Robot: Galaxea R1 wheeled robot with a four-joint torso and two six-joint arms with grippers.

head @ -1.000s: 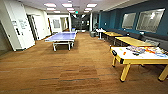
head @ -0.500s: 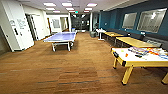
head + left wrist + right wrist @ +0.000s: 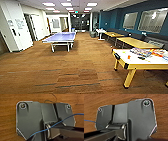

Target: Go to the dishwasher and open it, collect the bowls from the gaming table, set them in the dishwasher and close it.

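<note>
Hands: whether either is apart or together I cannot tell; each wrist plate, left (image 3: 30, 119) and right (image 3: 140, 119), hangs over the wood-look floor (image 3: 75, 72), carrying nothing I can see.

The whole head view has shifted a little since a second ago, so I take it the base is rolling forward, not the furniture moving. The yellow-legged table (image 3: 130, 65) sits near on my right, its white tabletop strewn with bright items, possibly including a bowl. The blue ping-pong table (image 3: 60, 37) stands well ahead. Where the dishwasher stands I cannot tell, so opening it remains undone.
</note>
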